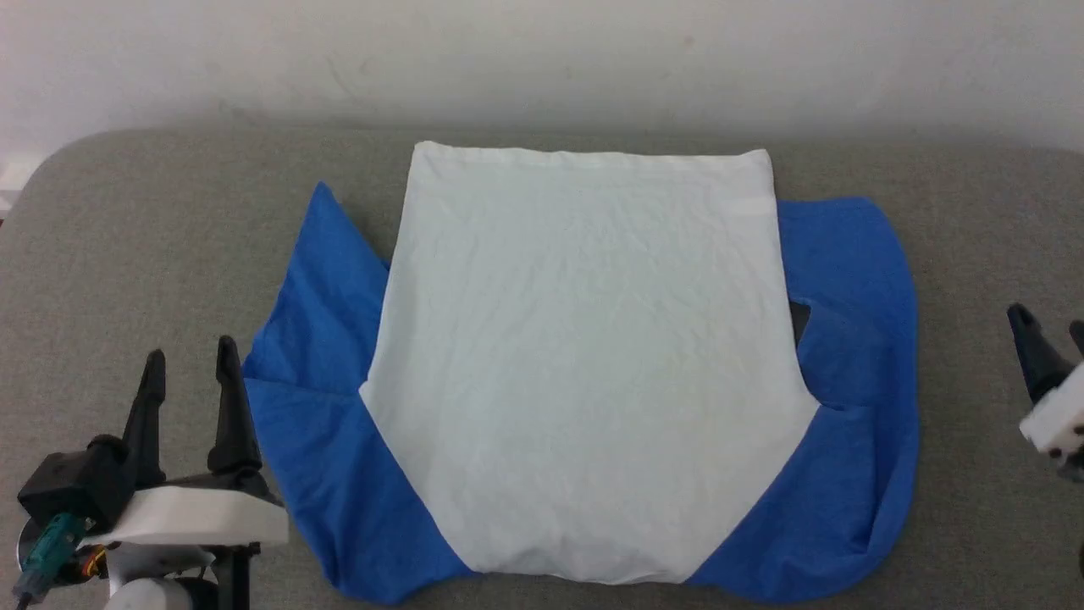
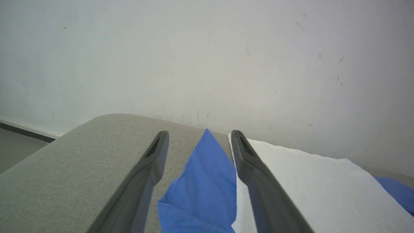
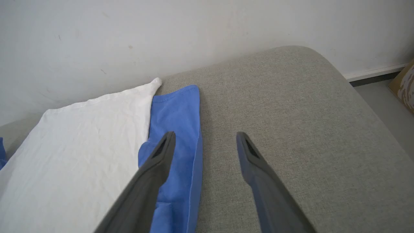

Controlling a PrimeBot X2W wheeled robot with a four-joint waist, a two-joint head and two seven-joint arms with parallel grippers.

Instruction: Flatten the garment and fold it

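The shirt [image 1: 584, 364] is laid flat on the worktop's [image 1: 152, 220] middle; left gripper [image 1: 190, 356] and right gripper [image 1: 1050, 320] are held beside its sleeves [image 1: 313, 339], fingers [image 1: 229, 398] apart, seemingly poised to fold

— What carries the things on your side?
— I see a grey worktop [image 1: 169, 220], covered with woven cloth. Its corners are rounded, and its far edge meets a pale wall [image 1: 542, 59].
— And what lies on it?
— The garment [image 1: 584, 364]. It lies flat in the middle, with the white body facing up and the straight hem toward the wall. The blue left sleeve [image 1: 313, 407] and the blue right sleeve [image 1: 855, 339] rest on the cloth at each side, a little creased.
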